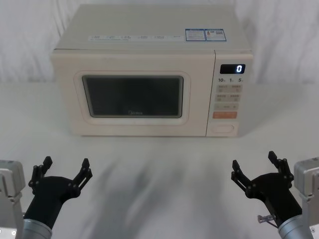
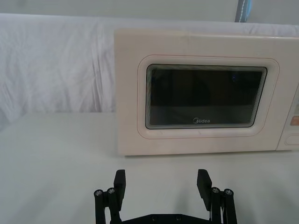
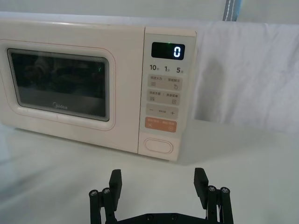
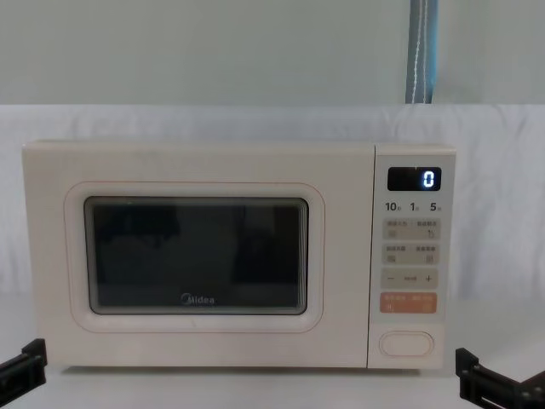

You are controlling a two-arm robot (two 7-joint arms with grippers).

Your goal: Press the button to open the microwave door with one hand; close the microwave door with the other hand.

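Nothing started yet: the microwave door [image 1: 132, 97] sits flush & shut, display reads 0, so the step in hand looks like the approach to the button [image 1: 223, 129]. Both pincers hover low over the table [image 1: 159, 174], well short of the microwave front. Right pincer [image 1: 254, 167] is open, fingers spread, gripping nothing; the button lies ahead of it & a bit to its inner side, at the bottom of the control panel, just under the orange key [image 1: 225, 115]. Left pincer [image 1: 65, 169] also open & empty, w/ the door window straight ahead of it.

Next move, as I judge it: right arm goes fwd & slightly inward, lining one fingertip on the oval button, not the orange key above, then pushes straight in. Left arm should stay clear of the door's swing, ready to push it shut after
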